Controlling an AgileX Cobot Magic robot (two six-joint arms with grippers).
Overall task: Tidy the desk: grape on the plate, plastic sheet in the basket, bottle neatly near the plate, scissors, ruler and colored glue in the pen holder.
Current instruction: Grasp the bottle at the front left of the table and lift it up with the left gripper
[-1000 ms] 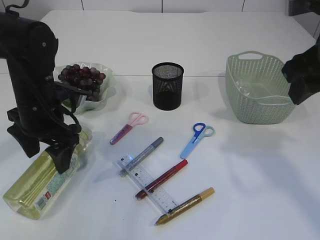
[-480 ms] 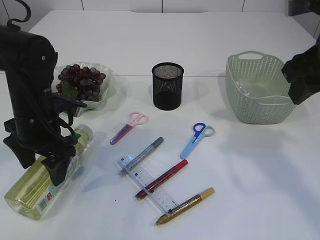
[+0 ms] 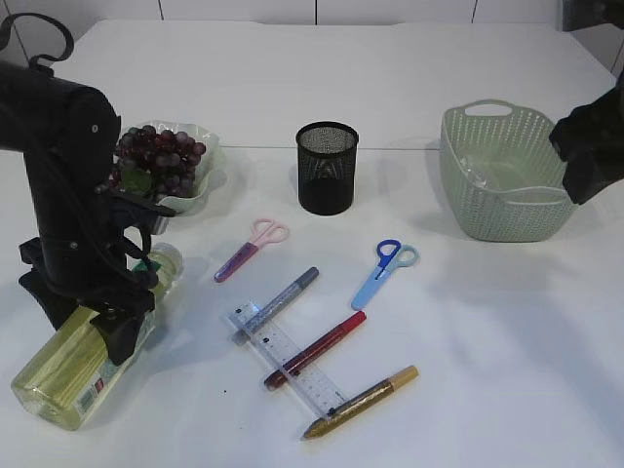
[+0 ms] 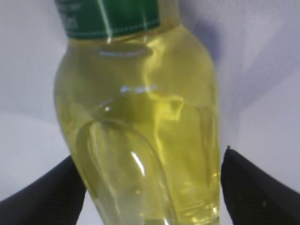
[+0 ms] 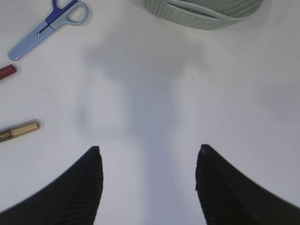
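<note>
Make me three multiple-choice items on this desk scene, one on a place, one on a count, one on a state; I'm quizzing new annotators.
1. Where are the grapes?
A. on the plate
B. in the basket
C. in the pen holder

2. How many pairs of scissors lie on the table?
A. one
B. two
C. three

3. How is the bottle positioned?
A. upright
B. lying on its side
C. inside the basket

Answers:
1 A, the bunch rests on the pale plate.
2 B, pink scissors and blue scissors.
3 B, it lies flat with the left gripper astride it.
</note>
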